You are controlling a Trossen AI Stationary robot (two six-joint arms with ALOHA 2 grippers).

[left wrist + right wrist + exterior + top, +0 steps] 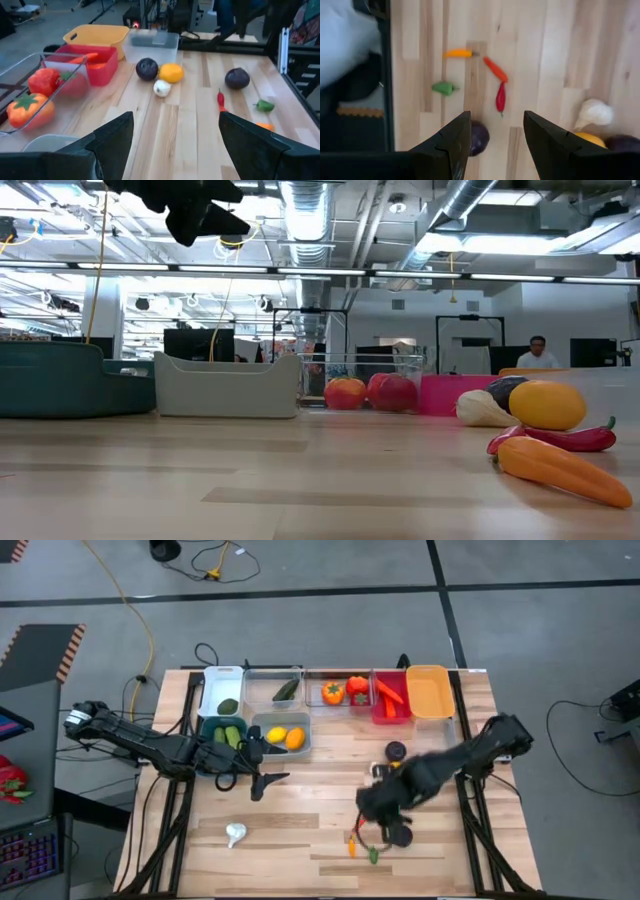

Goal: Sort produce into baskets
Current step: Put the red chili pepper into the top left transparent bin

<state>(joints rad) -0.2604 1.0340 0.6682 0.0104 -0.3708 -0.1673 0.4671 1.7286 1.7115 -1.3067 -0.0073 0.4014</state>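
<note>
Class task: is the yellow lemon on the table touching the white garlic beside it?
Touching. The left wrist view shows the lemon resting against the garlic, no gap.

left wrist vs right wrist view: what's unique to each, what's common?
Only the left wrist view: the yellow-orange plastic tub, the red plastic tub and a clear tub holding an orange toy tomato.
Only the right wrist view: none of the toys.
Both: red toy chilli, white toy garlic, small green toy pepper, small yellow-orange toy carrot, round purple ball.
</note>
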